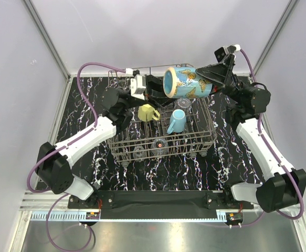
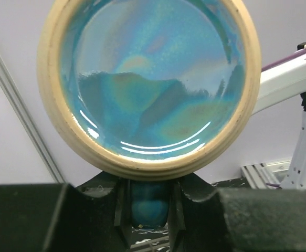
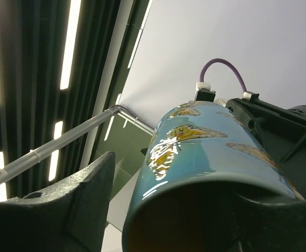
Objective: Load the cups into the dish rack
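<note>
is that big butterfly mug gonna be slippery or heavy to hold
Probably slippery: the butterfly mug has a glaze with bright reflections. Likely heavy: it looks bigger than the light blue mug in the dish rack. Seemingly ceramic; a drop could chip it.

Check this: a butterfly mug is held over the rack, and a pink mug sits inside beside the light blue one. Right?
No. The top view shows a yellow mug, not pink, beside the light blue mug; the rest holds.

The teal mug (image 2: 150, 79) has its upper rim cut off by the top edge of the left wrist view, and its base is cut off in the right wrist view. Whether the left gripper (image 2: 150, 212) clamps the handle is indeterminate. The clear glasses (image 1: 138, 153) in the dish rack (image 1: 211, 134) number at least three.
</note>
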Controlling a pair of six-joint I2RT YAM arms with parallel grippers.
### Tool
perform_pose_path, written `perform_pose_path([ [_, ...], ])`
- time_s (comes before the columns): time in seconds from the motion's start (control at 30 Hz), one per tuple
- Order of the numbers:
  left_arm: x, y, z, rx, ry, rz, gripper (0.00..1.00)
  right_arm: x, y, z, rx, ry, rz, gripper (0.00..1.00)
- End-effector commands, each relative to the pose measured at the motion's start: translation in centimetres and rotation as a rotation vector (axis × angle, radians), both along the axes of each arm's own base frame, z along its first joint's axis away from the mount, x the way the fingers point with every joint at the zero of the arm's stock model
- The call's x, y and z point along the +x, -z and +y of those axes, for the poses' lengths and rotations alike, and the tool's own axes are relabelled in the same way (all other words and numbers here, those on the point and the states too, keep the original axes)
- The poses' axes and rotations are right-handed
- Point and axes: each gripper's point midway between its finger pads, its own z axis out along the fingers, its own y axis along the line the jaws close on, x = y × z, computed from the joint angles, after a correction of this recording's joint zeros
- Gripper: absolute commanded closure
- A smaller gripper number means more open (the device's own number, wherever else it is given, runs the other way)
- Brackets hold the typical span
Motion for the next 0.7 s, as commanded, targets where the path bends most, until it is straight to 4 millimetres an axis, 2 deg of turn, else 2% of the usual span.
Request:
perform_pose_path([
  [0.0, -5.4, -5.9, 2.3, -0.141, 0.086, -0.116, 1.0, -0.1, 0.1, 0.2, 0.017, -0.229, 0.287, 0.32],
  [0.17, -6.0, -6.2, 3.4, -0.129, 0.111, -0.073, 1.0, -0.2, 1.4, 1.1, -0.087, -0.189, 0.208, 0.18],
  [0.33, -5.9, -6.5, 4.8, -0.134, 0.102, 0.0, 1.0, 0.3, 3.3, 1.7, -0.208, -0.132, 0.203, 0.12],
  [0.37, -5.5, -6.7, 5.2, -0.144, 0.088, 0.021, 1.0, 0.3, 3.7, 1.6, -0.233, -0.103, 0.159, 0.12],
  [0.4, -5.3, -6.2, 5.2, -0.133, 0.088, 0.061, 1.0, 1.0, 4.5, 1.7, -0.264, -0.092, 0.209, 0.1],
  [0.47, -4.8, -6.6, 5.8, -0.137, 0.053, 0.097, 1.0, 1.1, 4.9, 1.4, -0.313, -0.029, 0.147, 0.08],
  [0.5, -4.6, -6.3, 5.9, -0.118, 0.037, 0.132, 1.0, 1.6, 5.9, 1.3, -0.344, -0.017, 0.199, 0.05],
  [0.67, -3.2, -5.7, 6.8, -0.102, -0.05, 0.202, 1.0, 1.3, 6.1, 0.6, -0.396, 0.045, 0.133, 0.02],
])
